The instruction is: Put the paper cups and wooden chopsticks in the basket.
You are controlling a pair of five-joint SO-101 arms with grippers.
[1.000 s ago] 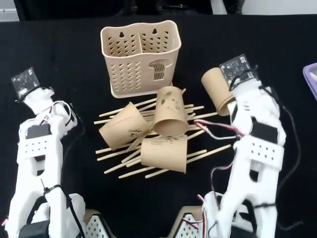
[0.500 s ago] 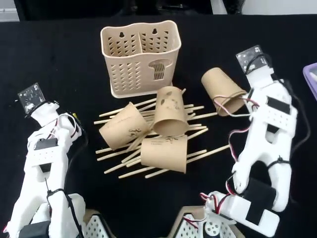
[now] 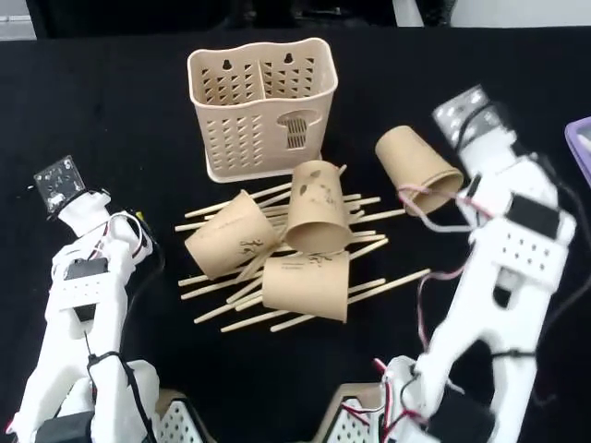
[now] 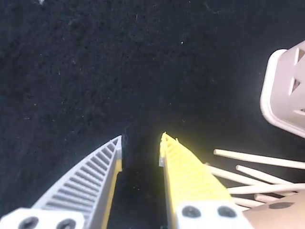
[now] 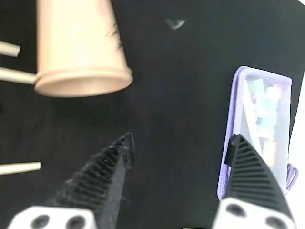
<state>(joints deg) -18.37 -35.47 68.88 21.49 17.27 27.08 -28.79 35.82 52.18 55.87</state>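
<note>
A beige slotted basket (image 3: 259, 106) stands at the back of the black table. In front of it wooden chopsticks (image 3: 305, 268) lie scattered, with three paper cups (image 3: 306, 286) lying on their sides on top. Another paper cup (image 3: 416, 169) lies apart on the right, its mouth toward the right arm (image 3: 503, 249). In the right wrist view my right gripper (image 5: 181, 138) is open and empty, just short of that cup's (image 5: 78, 47) rim. My left gripper (image 4: 141, 138) is open over bare cloth, with the chopstick ends (image 4: 257, 162) and a basket corner (image 4: 286, 90) beside it.
A purple box (image 5: 259, 124) with small items sits at the table's right edge (image 3: 580, 138), close to the right gripper's outer finger. The left arm (image 3: 83, 286) stands at the left side. Black cloth covers the whole table.
The right arm has swung outward to the right, away from the lone cup, which stayed put. The left arm lowered a little toward the table, then held still.
</note>
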